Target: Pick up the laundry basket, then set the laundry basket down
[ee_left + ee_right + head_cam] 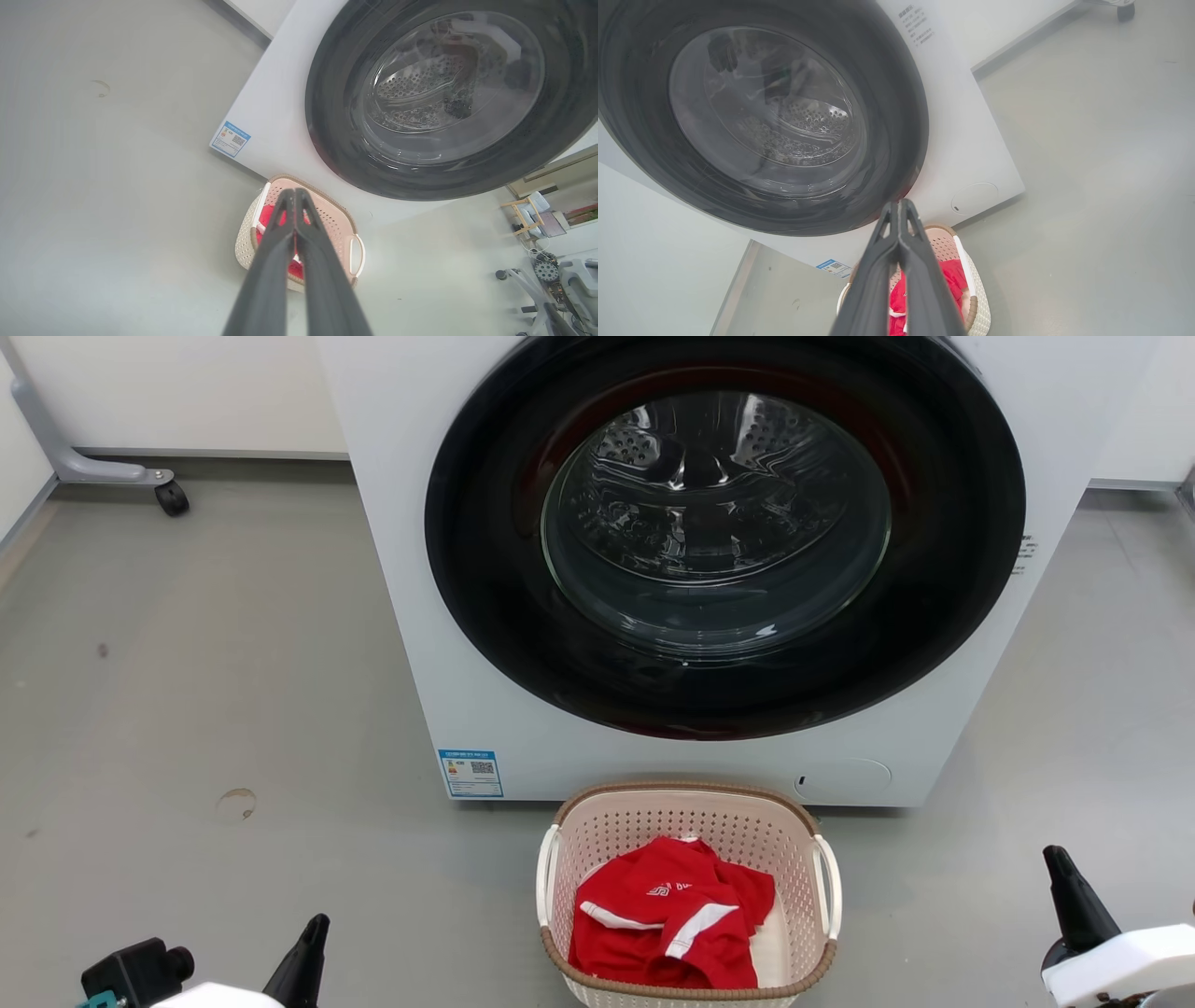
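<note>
Grey, smooth floor (187,691) runs back to pale walls, with a faint ring-shaped stain (236,803) at the near left and a grey frame leg on a black caster (172,497) at the far left. On that floor stands a large white front-loading washing machine (401,616) with a wide black door ring around a round glass window (714,523). A small blue label (470,773) sits at its lower left corner and a round hatch (843,779) at its lower right. The left gripper (320,922), a long dark tapered pair of fingers on a pale forearm, rises from the near left corner of the head view. The right gripper (1058,855) rises from the near right, a little higher in that view. Each wrist view shows its own jaws pressed together tip to tip, holding nothing. The laundry basket (709,826) is a small pale pink-cream perforated plastic tub with a brown woven-look rim and white loop handles on its left and right sides. It rests on the floor just in front of the machine, below the door, and holds a crumpled red garment with white stripes (672,915). It lies between the two grippers, touching neither and well apart from the left one. The right one is about as far from its right handle (829,882).
</note>
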{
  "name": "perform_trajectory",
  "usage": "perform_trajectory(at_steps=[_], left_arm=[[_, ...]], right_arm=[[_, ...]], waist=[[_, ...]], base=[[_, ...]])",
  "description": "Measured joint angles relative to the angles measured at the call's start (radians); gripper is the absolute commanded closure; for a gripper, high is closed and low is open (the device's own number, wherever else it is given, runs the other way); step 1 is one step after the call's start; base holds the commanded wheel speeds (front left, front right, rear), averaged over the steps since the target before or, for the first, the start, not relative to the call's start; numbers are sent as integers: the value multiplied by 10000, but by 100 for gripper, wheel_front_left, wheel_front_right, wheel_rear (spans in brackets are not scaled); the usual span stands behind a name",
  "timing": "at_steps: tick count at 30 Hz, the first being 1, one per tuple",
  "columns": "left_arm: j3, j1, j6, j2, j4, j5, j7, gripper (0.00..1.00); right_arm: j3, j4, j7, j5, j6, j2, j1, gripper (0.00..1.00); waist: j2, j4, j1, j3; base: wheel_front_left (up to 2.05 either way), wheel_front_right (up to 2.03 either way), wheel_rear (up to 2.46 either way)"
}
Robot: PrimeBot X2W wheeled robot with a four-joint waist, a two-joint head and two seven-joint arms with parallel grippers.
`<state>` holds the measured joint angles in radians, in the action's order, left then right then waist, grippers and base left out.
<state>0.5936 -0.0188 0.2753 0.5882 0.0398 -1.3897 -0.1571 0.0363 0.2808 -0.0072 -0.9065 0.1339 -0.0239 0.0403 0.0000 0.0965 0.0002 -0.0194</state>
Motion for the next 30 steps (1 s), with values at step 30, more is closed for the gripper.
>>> perform_trajectory(at_steps=[30], left_arm=[[-1883,117,-1398,-1595,-1018,-1114,602,100]], right_arm=[[-575,-25,433,-2391,-6,4,-389,100]], waist=[[0,-337,-1,80]], base=[[0,0,0]])
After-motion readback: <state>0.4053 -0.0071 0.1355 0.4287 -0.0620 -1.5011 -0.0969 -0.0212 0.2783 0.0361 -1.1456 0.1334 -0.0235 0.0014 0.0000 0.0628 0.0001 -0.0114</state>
